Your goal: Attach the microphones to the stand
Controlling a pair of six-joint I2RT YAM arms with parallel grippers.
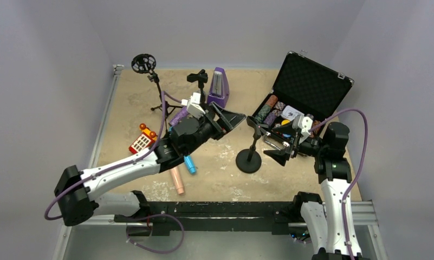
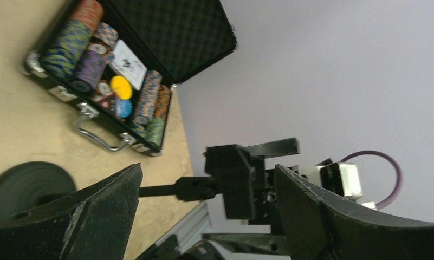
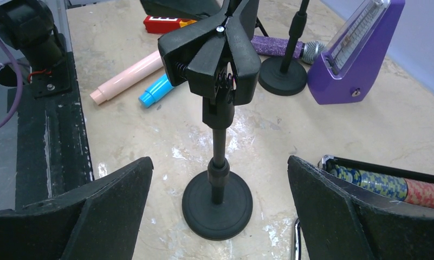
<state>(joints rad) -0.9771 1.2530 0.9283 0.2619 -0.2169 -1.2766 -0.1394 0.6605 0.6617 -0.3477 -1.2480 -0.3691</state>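
Looking down, top external: we see the left gripper raised over mid-bench, its fingers spread wide with nothing between them. The right gripper faces the near stand, its fingers likewise wide and bare.
Microphones from above: the cyan microphone and the pink microphone lie close together on the bench toward its front edge, partly under the left forearm and well apart from the near stand.
Bystanders: a metronome, an open chip case and a red toy.
Left wrist: the wide fingers frame the stand's clip side-on without touching it; the chip case lies beyond.
Right wrist: the clip holds nothing, and a spring shows at its hinge. The fingers sit either side of the pole, clear of it. The purple microphone lies flat behind, beside a second stand and near the metronome.
Handling: we judge the microphones light and stiff, with smooth round barrels apt to roll or slip.
Hold: we would pinch across mid-barrel, leaving the handle end free for the clip.
Risk: the spring may resist, and the stand could tip unless its pole is braced.
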